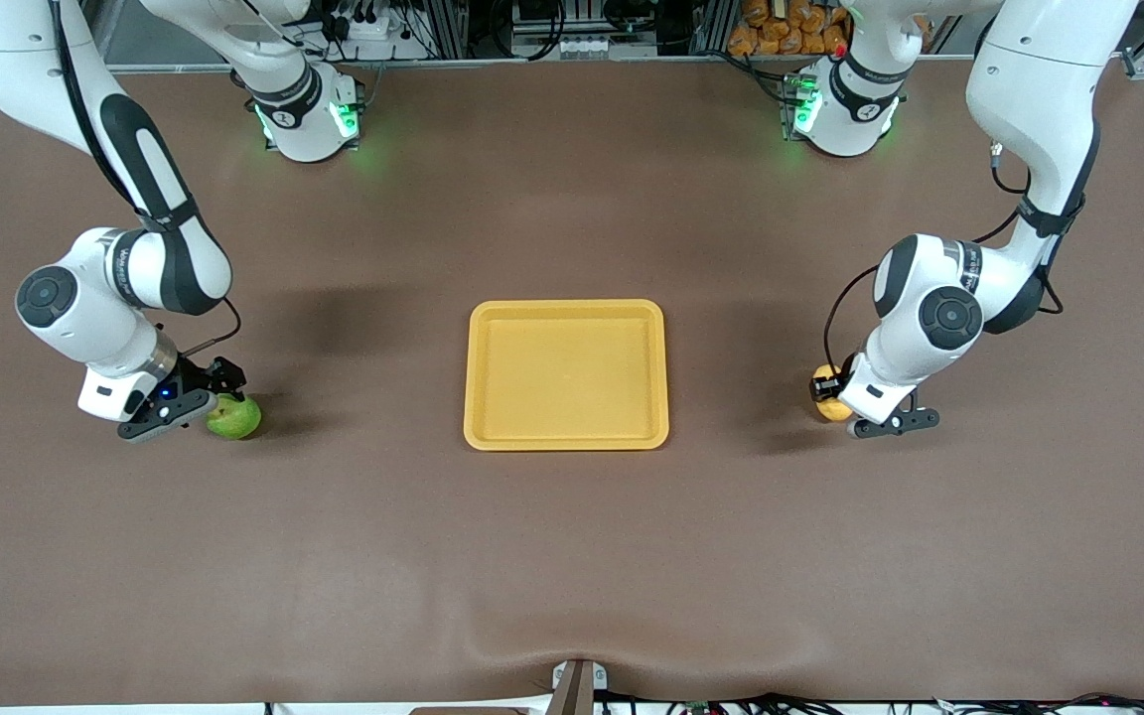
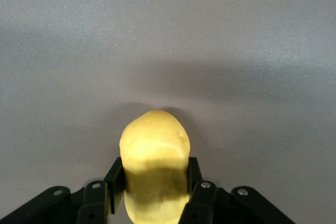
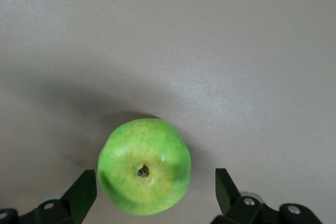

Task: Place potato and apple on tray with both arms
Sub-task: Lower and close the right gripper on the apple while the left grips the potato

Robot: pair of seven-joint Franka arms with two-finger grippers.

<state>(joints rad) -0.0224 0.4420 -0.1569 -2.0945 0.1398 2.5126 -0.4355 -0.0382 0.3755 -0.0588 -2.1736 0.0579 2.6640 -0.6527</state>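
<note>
The tray (image 1: 566,375) sits flat at the table's (image 1: 572,556) centre, nothing in it, well apart from both fruits.

L gripper (image 1: 838,393) is down at table level toward the left arm's end of the table, w/ its fingers clamped on the potato (image 1: 827,385). In the left wrist view the potato (image 2: 155,171) stands lengthwise between the two black fingers (image 2: 114,181), each pad pressed flat against its flank, rounded end sticking out past the fingertips. Its lower half is in the gripper's own shadow. In the front view only a bit of the potato shows beside the white wrist; it seems to rest on the table, though whether it touches the surface can't be told. L gripper (image 2: 156,179) grasps it around the middle.

R gripper (image 1: 203,394) is low toward the right arm's end of the table, at the apple (image 1: 233,416). Fingers spread wide, not gripping. In the right wrist view the apple (image 3: 144,167) lies on the table between the two fingertips (image 3: 84,192), clear gap only on the right side, stem dimple facing up at the cam. R gripper (image 3: 156,195) straddles the fruit w/o touching it. The apple is green w/ a yellowish patch near the stem.

Both fruits lie abt level w/ the tray's edge nearer to the front cam, one per end of the table.
</note>
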